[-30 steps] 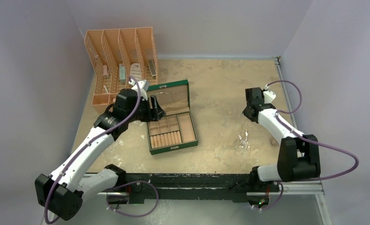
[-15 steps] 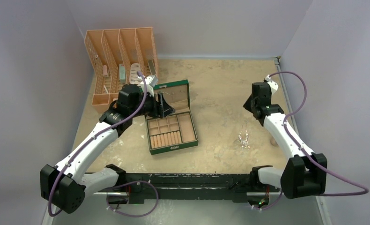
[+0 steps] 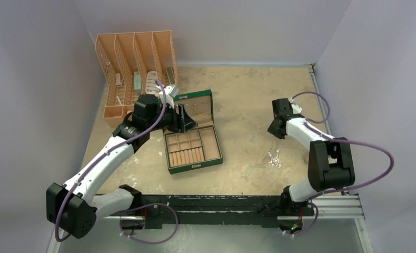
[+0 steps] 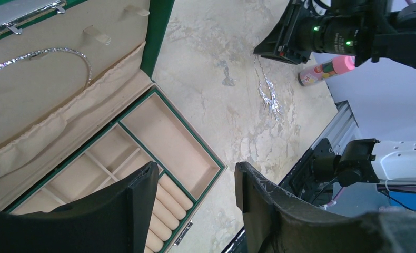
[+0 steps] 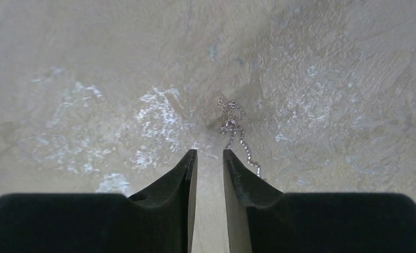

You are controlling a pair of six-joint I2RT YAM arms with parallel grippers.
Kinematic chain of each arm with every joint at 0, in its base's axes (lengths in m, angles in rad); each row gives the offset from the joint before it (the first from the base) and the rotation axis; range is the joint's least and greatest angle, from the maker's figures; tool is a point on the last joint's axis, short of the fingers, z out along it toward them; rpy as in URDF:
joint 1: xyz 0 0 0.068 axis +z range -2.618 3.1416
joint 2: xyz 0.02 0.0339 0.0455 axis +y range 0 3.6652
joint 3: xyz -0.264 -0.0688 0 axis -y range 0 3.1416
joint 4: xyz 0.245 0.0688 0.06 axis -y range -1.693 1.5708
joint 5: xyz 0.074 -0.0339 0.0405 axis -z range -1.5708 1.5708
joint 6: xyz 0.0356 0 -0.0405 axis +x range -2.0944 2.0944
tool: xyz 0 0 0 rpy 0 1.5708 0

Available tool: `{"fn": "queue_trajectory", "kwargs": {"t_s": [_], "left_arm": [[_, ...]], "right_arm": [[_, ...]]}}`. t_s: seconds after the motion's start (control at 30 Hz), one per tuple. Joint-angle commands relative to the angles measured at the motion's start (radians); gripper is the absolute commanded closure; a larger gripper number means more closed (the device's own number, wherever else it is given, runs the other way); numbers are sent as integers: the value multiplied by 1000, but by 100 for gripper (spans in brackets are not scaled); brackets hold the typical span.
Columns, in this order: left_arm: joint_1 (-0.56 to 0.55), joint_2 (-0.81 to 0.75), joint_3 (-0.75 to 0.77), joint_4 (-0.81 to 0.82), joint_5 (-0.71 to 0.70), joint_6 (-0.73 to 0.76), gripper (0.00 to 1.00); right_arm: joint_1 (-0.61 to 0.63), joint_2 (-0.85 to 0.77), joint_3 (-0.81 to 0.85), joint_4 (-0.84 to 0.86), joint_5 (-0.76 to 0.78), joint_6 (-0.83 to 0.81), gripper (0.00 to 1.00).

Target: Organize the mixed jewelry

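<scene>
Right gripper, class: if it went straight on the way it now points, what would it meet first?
Probably the bare table, just left of the silvery chain. The right gripper aims its slightly parted tips beside the chain's cluster. Depth is unclear, so it might brush the chain's trailing end first.

Left tool (image 4: 195,171) spread, empty, above open green box (image 4: 161,26); glittering chain (image 4: 269,97) on table (image 4: 211,52) beyond.
</scene>
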Motion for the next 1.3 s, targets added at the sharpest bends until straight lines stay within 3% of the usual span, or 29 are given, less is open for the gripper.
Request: {"fn": "queue_trajectory", "kwargs": {"t_s": [0.0, 0.27, 0.43, 0.57, 0.7, 0.93, 1.27], "left_arm": [[4, -7, 7, 35, 13, 14, 45], [4, -4, 4, 37, 4, 20, 45], [4, -4, -1, 36, 0, 21, 45], [4, 1, -10, 45, 9, 16, 45], [3, 24, -2, 34, 22, 19, 53], [-4, 73, 10, 74, 64, -22, 54], [-123, 184, 58, 198, 28, -86, 54]], "right_arm": [[-1, 58, 9, -32, 35, 45, 73], [-2, 123, -14, -32, -53, 44, 78], [-1, 159, -33, -23, -100, 13, 100], [0, 143, -31, 12, -84, -3, 100], [0, 53, -63, 56, -135, -1, 100], [1, -80, -95, 64, -171, 27, 100], [-1, -162, -113, 75, -188, 45, 100]]}}
